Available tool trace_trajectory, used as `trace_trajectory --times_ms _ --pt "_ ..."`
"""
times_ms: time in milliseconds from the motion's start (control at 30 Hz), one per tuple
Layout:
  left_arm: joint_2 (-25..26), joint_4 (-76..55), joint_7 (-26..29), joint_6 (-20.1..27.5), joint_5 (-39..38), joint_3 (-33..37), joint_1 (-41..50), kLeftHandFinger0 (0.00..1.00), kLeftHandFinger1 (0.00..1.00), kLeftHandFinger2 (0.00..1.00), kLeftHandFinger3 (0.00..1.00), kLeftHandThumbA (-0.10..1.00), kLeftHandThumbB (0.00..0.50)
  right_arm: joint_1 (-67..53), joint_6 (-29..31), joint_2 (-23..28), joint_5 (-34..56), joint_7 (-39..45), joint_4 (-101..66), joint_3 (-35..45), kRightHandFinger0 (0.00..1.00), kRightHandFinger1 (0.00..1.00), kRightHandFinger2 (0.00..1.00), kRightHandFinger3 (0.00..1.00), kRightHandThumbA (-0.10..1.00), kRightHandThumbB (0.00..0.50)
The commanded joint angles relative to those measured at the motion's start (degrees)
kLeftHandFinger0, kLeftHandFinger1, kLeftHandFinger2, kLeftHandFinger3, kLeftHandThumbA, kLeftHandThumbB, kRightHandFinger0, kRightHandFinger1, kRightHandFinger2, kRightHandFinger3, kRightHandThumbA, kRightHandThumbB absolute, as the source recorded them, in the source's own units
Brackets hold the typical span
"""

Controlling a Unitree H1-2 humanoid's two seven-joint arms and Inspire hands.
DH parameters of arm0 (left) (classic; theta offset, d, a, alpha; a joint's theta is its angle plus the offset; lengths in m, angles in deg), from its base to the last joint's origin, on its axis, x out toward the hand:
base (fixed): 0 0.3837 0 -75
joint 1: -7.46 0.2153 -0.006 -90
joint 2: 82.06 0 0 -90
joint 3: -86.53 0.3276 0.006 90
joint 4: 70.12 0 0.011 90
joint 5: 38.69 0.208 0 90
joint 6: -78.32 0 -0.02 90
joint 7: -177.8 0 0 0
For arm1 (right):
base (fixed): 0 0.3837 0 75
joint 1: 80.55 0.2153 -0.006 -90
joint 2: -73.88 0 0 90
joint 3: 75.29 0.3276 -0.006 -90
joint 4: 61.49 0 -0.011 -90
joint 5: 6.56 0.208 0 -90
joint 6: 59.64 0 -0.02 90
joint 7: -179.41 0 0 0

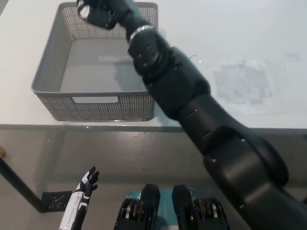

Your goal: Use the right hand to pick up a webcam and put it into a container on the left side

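My black right hand (106, 11) reaches over the far part of the grey mesh basket (47, 72) at the table's left. It is shut on a small black webcam (85, 10), whose pale round lens shows at the hand's left side. Most of the webcam's body is hidden by the hand. The black arm crosses the basket's right rim and covers part of its inside. The basket's visible floor holds nothing. My white left hand (85, 186) rests low at the lower left, below the table, with its fingers apart.
The white table (230, 33) ends at a front edge running across the picture just below the basket. A smudged, glossy patch (240, 82) lies on the table to the right. Grey floor shows below the edge.
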Motion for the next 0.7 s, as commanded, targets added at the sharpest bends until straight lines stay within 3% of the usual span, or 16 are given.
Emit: trace_trajectory --times_ms 0,33,233,433,500,533,567,633,667 --pt "0.9 -1.4 -1.2 1.1 -0.7 0.7 -0.7 1.0 1.0 1.0 1.0 1.0 0.151 4.1 4.9 -1.3 -0.2 -3.7 2.7 -0.7 0.0 0.42 0.83 0.85 -0.1 0.178" --pt "1.1 -1.6 -1.3 1.1 -0.5 0.8 -0.6 1.0 1.0 1.0 1.0 1.0 0.146 4.0 4.8 -1.6 0.5 -3.1 3.8 -0.3 0.0 0.4 0.79 0.82 -0.1 0.179" --pt "1.2 -3.2 -1.3 -0.3 0.5 1.3 -1.0 1.0 1.0 1.0 1.0 1.0 0.095 2.8 4.7 -1.4 0.0 -2.8 9.5 -1.5 0.0 0.38 0.78 0.83 -0.1 0.185" --pt "1.6 -2.5 -1.5 0.3 0.5 1.9 -2.0 1.0 1.0 1.0 1.0 1.0 0.09 1.2 4.0 -0.5 -0.8 -2.2 11.8 -3.4 0.0 0.36 0.76 0.79 -0.1 0.19" --pt "1.6 -2.6 -1.7 0.2 0.0 1.9 -1.9 1.0 1.0 1.0 1.0 1.0 0.1 0.3 4.5 -0.2 -0.4 -1.0 12.1 -3.6 0.0 0.4 0.79 0.79 -0.1 0.194" --pt "1.7 -2.5 -1.5 0.4 0.3 1.9 -1.9 1.0 1.0 1.0 1.0 1.0 0.099 -0.3 5.4 0.0 -0.7 -1.0 12.3 -4.1 0.06 0.43 0.78 0.76 -0.1 0.219" --pt "1.8 -2.5 -1.6 0.3 0.3 1.9 -2.0 1.0 1.0 1.0 1.0 1.0 0.098 -0.4 5.5 0.1 -0.6 -1.0 12.3 -4.1 0.05 0.41 0.73 0.69 -0.1 0.224" --pt "1.9 -2.6 -1.5 0.1 0.7 1.9 -2.4 1.0 1.0 1.0 1.0 1.0 0.099 -0.1 4.0 0.9 0.0 4.0 12.5 -4.2 0.76 0.96 1.0 1.0 0.18 0.274" --pt "2.0 -2.5 -1.5 0.2 0.8 1.9 -2.5 1.0 1.0 1.0 1.0 1.0 0.099 0.1 3.2 1.1 0.0 5.7 12.6 -4.5 0.86 1.0 1.0 1.0 0.23 0.271"
